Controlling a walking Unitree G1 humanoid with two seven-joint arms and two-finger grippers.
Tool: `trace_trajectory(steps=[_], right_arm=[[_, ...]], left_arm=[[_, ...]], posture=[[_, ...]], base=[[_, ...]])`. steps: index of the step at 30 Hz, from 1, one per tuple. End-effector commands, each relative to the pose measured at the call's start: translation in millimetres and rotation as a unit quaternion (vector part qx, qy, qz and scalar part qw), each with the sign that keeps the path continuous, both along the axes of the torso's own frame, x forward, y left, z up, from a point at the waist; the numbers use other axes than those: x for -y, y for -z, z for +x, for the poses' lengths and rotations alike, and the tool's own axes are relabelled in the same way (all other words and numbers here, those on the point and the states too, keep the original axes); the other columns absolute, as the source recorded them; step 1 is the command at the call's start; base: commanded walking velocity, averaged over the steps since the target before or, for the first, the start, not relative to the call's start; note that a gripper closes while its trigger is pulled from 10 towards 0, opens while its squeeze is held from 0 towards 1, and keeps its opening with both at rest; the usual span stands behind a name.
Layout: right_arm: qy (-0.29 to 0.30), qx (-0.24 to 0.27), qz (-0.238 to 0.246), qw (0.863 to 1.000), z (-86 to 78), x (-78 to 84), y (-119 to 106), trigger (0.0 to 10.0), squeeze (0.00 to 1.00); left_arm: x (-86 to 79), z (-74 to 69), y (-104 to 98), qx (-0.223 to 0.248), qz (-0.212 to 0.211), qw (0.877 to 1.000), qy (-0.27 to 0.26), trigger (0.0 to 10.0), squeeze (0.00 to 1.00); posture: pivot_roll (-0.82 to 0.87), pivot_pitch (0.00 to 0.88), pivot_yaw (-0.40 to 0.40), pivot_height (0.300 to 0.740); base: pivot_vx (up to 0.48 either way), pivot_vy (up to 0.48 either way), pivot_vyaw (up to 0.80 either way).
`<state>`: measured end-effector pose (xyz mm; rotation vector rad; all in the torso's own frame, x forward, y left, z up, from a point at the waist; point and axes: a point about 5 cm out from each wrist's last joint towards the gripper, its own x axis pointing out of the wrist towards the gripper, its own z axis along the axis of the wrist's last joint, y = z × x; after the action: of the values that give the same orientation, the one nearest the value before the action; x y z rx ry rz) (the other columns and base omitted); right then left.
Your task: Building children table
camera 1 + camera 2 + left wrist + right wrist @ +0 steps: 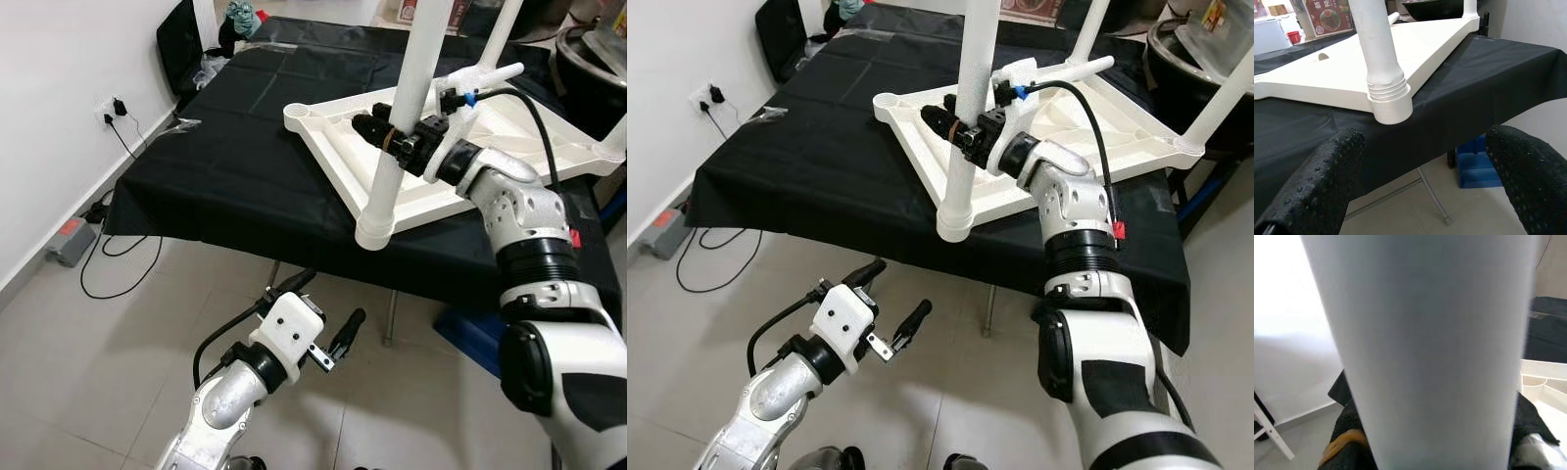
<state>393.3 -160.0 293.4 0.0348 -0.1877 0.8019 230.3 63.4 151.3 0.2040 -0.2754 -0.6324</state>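
Right claw [397, 137] clenching white leg [407, 98], seating it in tabletop [470, 186] corner socket below; left claw [328, 318] released, idling.

Place: looks like a lived-in room of a home, used here as a makeshift workspace.
Floor: pale glossy tiles [118, 323] underfoot, plain white wall [59, 117] at 9 o'clock.
Power: there's a wall socket [110, 110] with a plug in it, black cables [118, 259] trailing down to a power strip [71, 240] on the floor.
Worktop: a folding table draped in black cloth [235, 157], centre frame.
Clutter: bags and bundled cloth [240, 18] at 12 o'clock, a blue crate [475, 338] under the worktop at 4 o'clock.
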Motion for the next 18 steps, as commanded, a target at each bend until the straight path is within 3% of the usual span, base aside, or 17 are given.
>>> trace_trajectory(steps=[1, 4, 7, 10, 11, 12, 13, 14, 15, 17, 18], right_arm=[[-0.025, -0.018, 0.006, 1.000, 0.5, -9.0, 6.6, 0.0, 0.00], [0.036, -0.018, 0.004, 0.999, 4.4, 1.6, 12.9, 0.0, 0.00], [0.059, -0.020, 0.003, 0.998, 5.6, 6.1, 15.7, 0.0, 0.00], [0.195, -0.028, -0.003, 0.980, 3.4, 24.7, 28.0, 0.0, 0.00], [0.195, -0.028, -0.003, 0.980, 3.4, 24.7, 28.0, 0.0, 0.00], [0.251, -0.038, -0.004, 0.967, 4.0, 31.4, 32.7, 0.0, 0.00], [0.332, -0.055, 0.002, 0.942, 2.2, 37.9, 41.1, 0.0, 0.00], [0.332, -0.055, 0.002, 0.942, 2.2, 37.9, 41.1, 0.0, 0.00], [0.382, -0.066, 0.006, 0.922, 0.1, 42.2, 46.8, 0.0, 0.00], [0.486, -0.090, 0.032, 0.869, -8.8, 45.4, 58.1, 0.0, 0.00], [0.486, -0.090, 0.032, 0.869, -8.8, 45.4, 58.1, 0.0, 0.00]], left_arm=[[2.2, -2.6, 2.1, -0.001, 0.001, 1.000, 0.001, 10.0, 0.00], [1.6, -2.1, 2.3, -0.002, 0.001, 1.000, -0.001, 10.0, 0.00], [1.4, -1.9, 2.4, -0.003, 0.001, 1.000, -0.002, 10.0, 0.00], [-1.9, 0.5, 3.0, -0.007, 0.001, 1.000, -0.019, 10.0, 0.00], [-1.9, 0.5, 3.0, -0.007, 0.001, 1.000, -0.019, 10.0, 0.00], [-2.9, 1.4, 3.1, -0.008, 0.001, 1.000, -0.023, 10.0, 0.00], [-3.8, 1.9, 3.4, -0.009, 0.001, 1.000, -0.025, 10.0, 0.00], [-3.8, 1.9, 3.4, -0.009, 0.001, 1.000, -0.025, 10.0, 0.00], [-4.3, 2.1, 3.6, -0.010, 0.001, 1.000, -0.026, 10.0, 0.00], [-4.6, 2.4, 3.9, -0.011, 0.003, 1.000, -0.026, 10.0, 0.00], [-4.6, 2.4, 3.9, -0.011, 0.003, 1.000, -0.026, 10.0, 0.00]], posture=[[0.16, 0.150, -0.047, 0.740], [0.15, 0.154, -0.042, 0.740], [0.15, 0.154, -0.042, 0.740], [0.15, 0.161, -0.035, 0.740], [0.15, 0.161, -0.035, 0.740], [0.14, 0.163, -0.035, 0.740], [0.14, 0.164, -0.034, 0.740], [0.14, 0.164, -0.034, 0.740], [0.14, 0.164, -0.034, 0.740], [0.14, 0.161, -0.030, 0.740], [0.14, 0.161, -0.030, 0.740]], base=[[0.000, 0.000, 0.00], [0.000, 0.000, 0.00], [0.000, 0.000, 0.00], [0.000, 0.000, 0.00], [0.000, 0.000, 0.00], [0.000, 0.000, 0.00], [0.000, 0.000, 0.00], [0.000, 0.000, 0.00], [0.000, 0.000, 0.00], [0.000, 0.000, 0.00], [0.000, 0.000, 0.00]])
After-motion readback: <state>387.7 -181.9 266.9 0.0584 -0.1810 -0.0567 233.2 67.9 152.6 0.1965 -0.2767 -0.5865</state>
